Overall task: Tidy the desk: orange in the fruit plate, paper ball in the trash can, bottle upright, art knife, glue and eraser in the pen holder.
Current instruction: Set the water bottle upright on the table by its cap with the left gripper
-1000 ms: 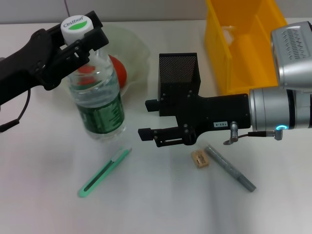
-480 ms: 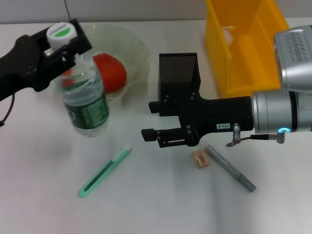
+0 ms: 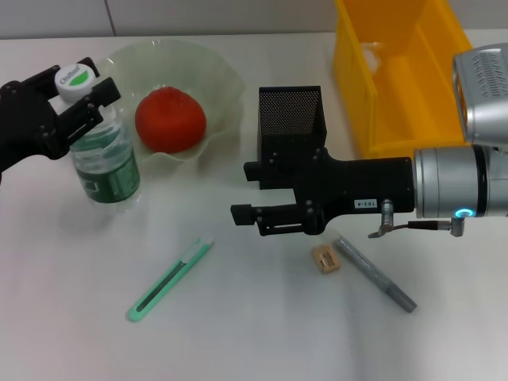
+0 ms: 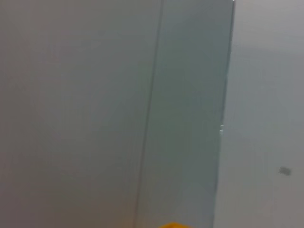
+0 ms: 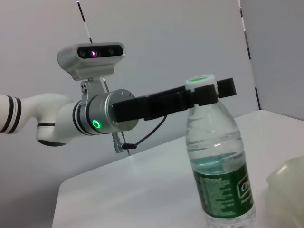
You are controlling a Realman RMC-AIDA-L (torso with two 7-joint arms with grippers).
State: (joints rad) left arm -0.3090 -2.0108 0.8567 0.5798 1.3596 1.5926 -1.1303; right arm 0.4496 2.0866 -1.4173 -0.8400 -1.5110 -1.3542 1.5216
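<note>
The left gripper [image 3: 78, 94] is clamped on the white-capped neck of one clear, ribbed plastic bottle [image 3: 103, 163], which is held upright over the table beside the translucent scalloped fruit plate [image 3: 218, 87] holding one orange [image 3: 170, 119]. The right gripper [image 3: 244, 214], fingers parted and empty, hovers before the black mesh pen holder [image 3: 290, 119]. One green art knife [image 3: 170, 280], one tan block eraser [image 3: 325, 259] and one grey glue stick [image 3: 374, 272] lie on the table.

Bottle [image 3: 101, 155] is held left of the fruit plate [image 3: 218, 87]; pen holder [image 3: 290, 119] sits right.
</note>
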